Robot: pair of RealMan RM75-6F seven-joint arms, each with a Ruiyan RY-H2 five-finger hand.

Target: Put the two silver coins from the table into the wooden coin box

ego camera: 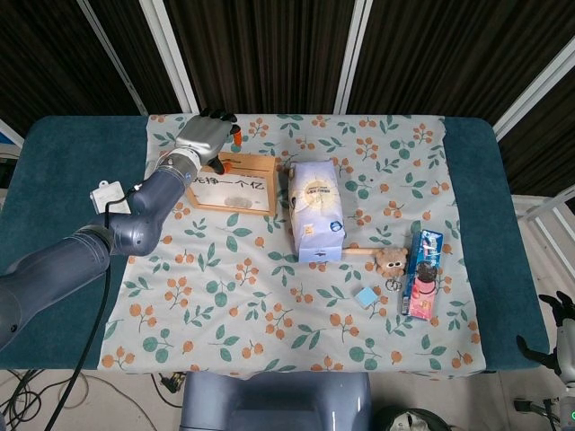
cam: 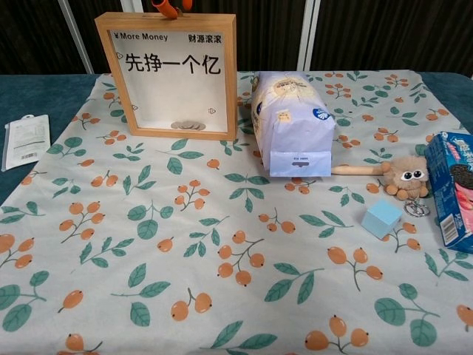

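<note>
The wooden coin box [ego camera: 234, 182] stands upright at the back left of the flowered cloth, its white front with black characters facing the chest view [cam: 171, 74]. Silver coins [cam: 188, 125] lie in a small pile inside at the bottom of the box, seen from above as a grey patch [ego camera: 237, 199]. My left hand [ego camera: 206, 136] hovers just over the box's top edge, and its orange fingertips [cam: 167, 8] show apart above the frame with nothing visible between them. My right hand [ego camera: 555, 326] hangs low off the table's right side with its fingers spread.
A white-and-blue bag [cam: 291, 130] lies right of the box. Further right are a fuzzy brown toy [cam: 405, 176], a light blue cube [cam: 382, 217] and a blue biscuit pack [cam: 454, 188]. A white packet [cam: 24, 140] lies on the teal table at the left.
</note>
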